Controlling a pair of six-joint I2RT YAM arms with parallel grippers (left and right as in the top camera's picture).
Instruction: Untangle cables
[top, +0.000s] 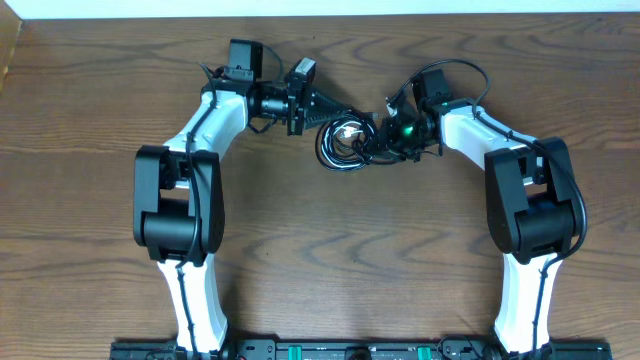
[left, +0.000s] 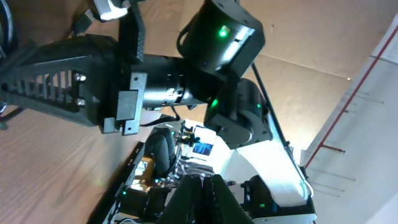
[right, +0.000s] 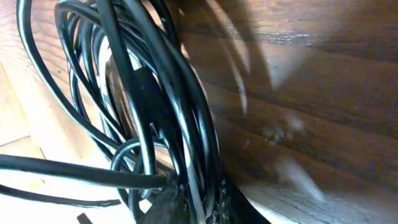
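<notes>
- Black cables (right: 155, 118) fill the right wrist view. They are thin round strands with a smooth, glossy sheath, lying in overlapping loops and gathered into a tight bunch toward the lower edge.
- Right end effector (top: 378, 138): clamped on that bunch. The strands run down between its jaws at the bottom of the wrist view.
- Location of cables: one loose, roughly round coil on the far middle of the surface (top: 320, 260), between the two end effectors and resting on the wood.
- White strand (top: 348, 129): a short pale piece inside the upper part of the coil. It is too small to make out its ends.
- Left end effector (top: 343, 111): jaws together, tapering to a point in the air, well above the coil. Whether it touches or pinches a strand, I cannot tell.
- Left wrist view looks across at the right end effector's fingers (left: 50, 81): matte black with open lattice ribbing, pointing toward the coil.
- Surface: flat, dark brown wood with pronounced grain.
- Arms (top: 190, 170): white shells with black joints. A green light (top: 407, 130) shows at the right wrist.
</notes>
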